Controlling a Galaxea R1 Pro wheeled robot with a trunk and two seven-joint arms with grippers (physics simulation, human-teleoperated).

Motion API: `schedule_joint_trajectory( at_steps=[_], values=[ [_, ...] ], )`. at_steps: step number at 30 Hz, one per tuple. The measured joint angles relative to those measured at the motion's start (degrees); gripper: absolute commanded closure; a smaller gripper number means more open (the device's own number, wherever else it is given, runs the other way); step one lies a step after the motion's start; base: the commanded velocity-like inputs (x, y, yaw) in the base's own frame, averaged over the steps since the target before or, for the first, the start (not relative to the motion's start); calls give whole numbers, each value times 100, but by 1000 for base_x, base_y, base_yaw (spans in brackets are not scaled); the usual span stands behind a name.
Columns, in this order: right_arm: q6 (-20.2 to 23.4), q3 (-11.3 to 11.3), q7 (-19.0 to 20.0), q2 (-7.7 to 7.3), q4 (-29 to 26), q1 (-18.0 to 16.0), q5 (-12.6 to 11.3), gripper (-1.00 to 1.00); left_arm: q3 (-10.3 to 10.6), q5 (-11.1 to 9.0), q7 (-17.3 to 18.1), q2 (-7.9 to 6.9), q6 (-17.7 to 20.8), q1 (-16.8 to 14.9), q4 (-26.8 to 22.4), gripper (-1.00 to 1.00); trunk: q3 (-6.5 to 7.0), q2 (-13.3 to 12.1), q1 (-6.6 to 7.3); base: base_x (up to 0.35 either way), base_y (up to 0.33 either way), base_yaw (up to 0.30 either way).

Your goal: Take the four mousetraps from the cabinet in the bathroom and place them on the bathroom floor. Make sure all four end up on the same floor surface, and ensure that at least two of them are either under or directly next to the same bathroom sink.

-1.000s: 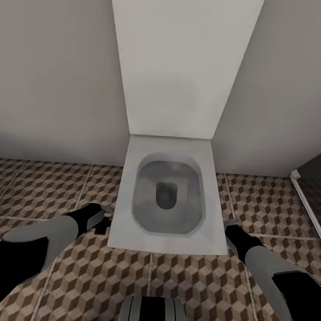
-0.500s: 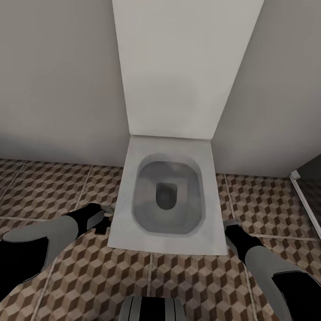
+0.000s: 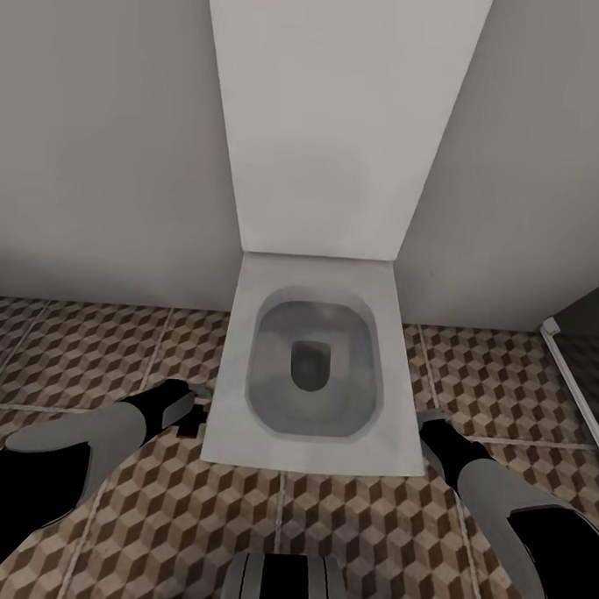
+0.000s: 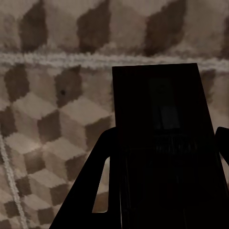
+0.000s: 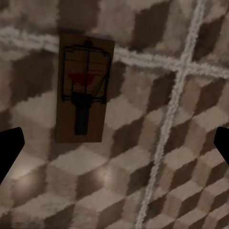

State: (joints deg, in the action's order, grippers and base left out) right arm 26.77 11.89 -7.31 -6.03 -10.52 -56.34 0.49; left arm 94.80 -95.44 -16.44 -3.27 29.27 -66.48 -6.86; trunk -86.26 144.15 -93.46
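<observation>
Right gripper [image 5: 114, 143], jaws spread wide and empty, above 1 mousetrap [image 5: 84, 88] lying flat on the bathroom floor [image 5: 157, 191] toward 11 o'clock. Left gripper [image 4: 160, 157] clamps a second, dark mousetrap [image 4: 160, 109] low over the tiles, likely for placing. Toilet [image 3: 309, 370] at 12 o'clock.

Matt brown wooden mousetrap [image 5: 84, 88] with thin dark metal wire on tiled bathroom floor [image 5: 181, 157].

White toilet [image 3: 309, 370] against plain grey wall [image 3: 97, 131].
</observation>
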Motion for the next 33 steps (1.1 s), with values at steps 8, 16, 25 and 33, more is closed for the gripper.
schedule_joint_trajectory(
  at_steps=[8, 16, 25, 33],
  values=[
    [0, 0, 0, 1, 0, 0, 0, -100, 0, 0, 0, 0, 0, 0, 0, 100, 0, 0, 0, 0, 0, 0],
    [0, 0, 0, -1, 0, 0, 0, -100, 0, 0, 0, 0, 0, 0, 0, 100, 0, 0, 0, 0, 0, 0],
    [0, 0, 0, 0, 0, 0, 0, -100, 0, 0, 0, 2, 0, 0, -8, 100, 0, 0, 0, 0, 0, 0],
    [0, 0, 0, -2, 0, 0, 0, -100, 0, -3, 0, 1, 0, 0, -9, 100, 0, 0, 0, 0, 0, 0]
  ],
)
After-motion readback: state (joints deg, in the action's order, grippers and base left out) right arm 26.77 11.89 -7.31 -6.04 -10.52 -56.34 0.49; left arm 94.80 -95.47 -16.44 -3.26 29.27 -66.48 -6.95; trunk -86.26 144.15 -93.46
